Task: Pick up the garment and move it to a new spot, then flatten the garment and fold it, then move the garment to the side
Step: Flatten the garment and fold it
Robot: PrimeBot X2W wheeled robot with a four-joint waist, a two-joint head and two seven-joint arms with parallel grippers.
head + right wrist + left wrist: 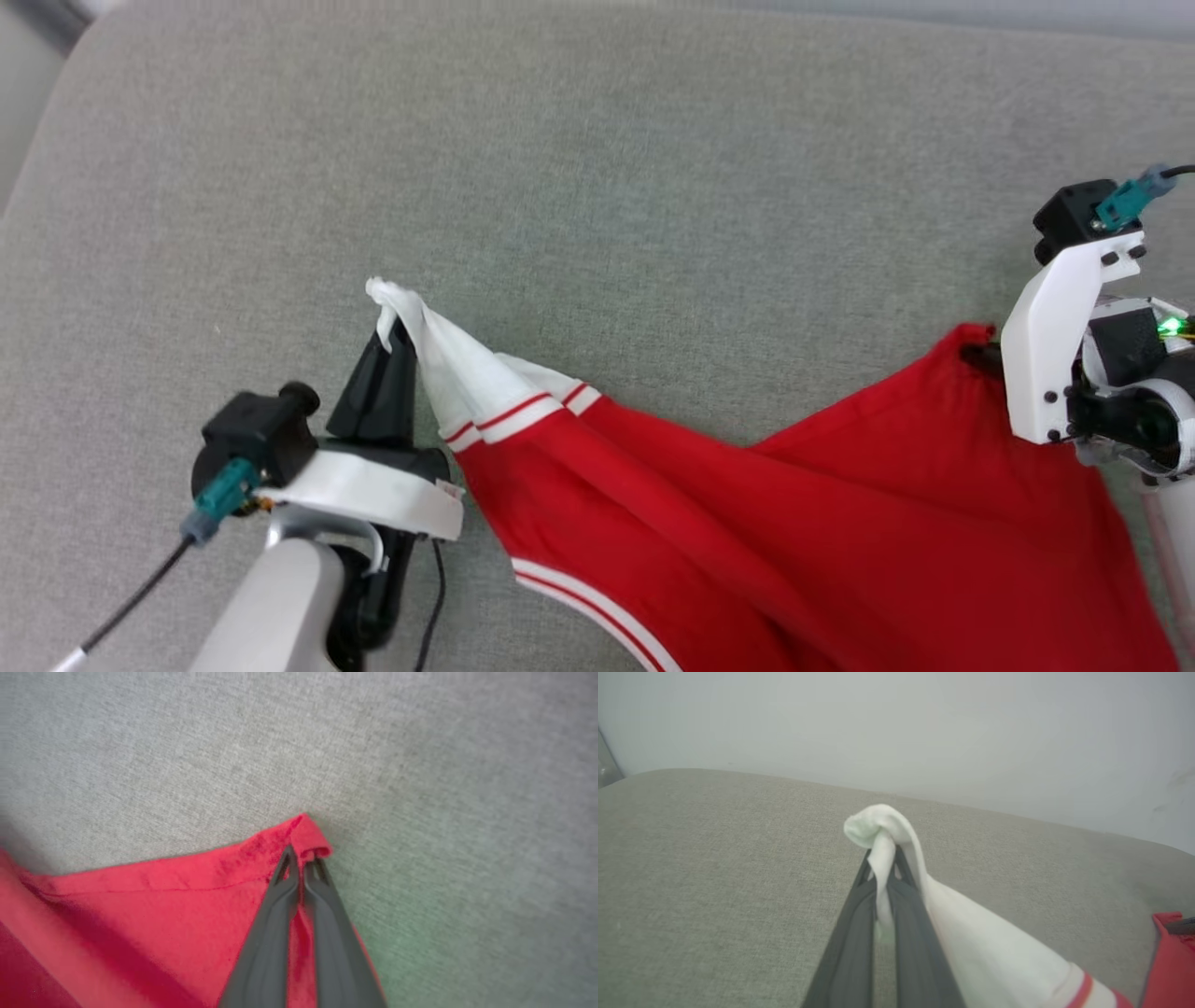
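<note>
1. The shirt (794,523) is lying on the near right part of the grey cushion (597,140), stretching between the two grippers and running off the bottom of the head view.
2. The left gripper (397,329) is pinching the white sleeve cuff (439,359) with its jaws closed tight on the cloth, well in from the cushion's left edge.
3. The right gripper (982,355) is clamping a red corner of the shirt toward the cushion's right side. In the head view a white wrist bracket is covering most of its fingers.
4. The left wrist view is adding detail: the cuff is bunching into a rounded knob above the dark fingers (852,942), cloth is squeezing down between them, and a pale wall (896,728) is rising behind the cushion's far edge.
5. The right wrist view is showing that gripper's fingers (275,933) meeting at their tips on a folded-over hem corner, with red cloth lying on the cushion to one side.
6. The head view is giving the whole span, with diagonal folds running between the grippers and striped trim curving along the shirt's near edge.
</note>
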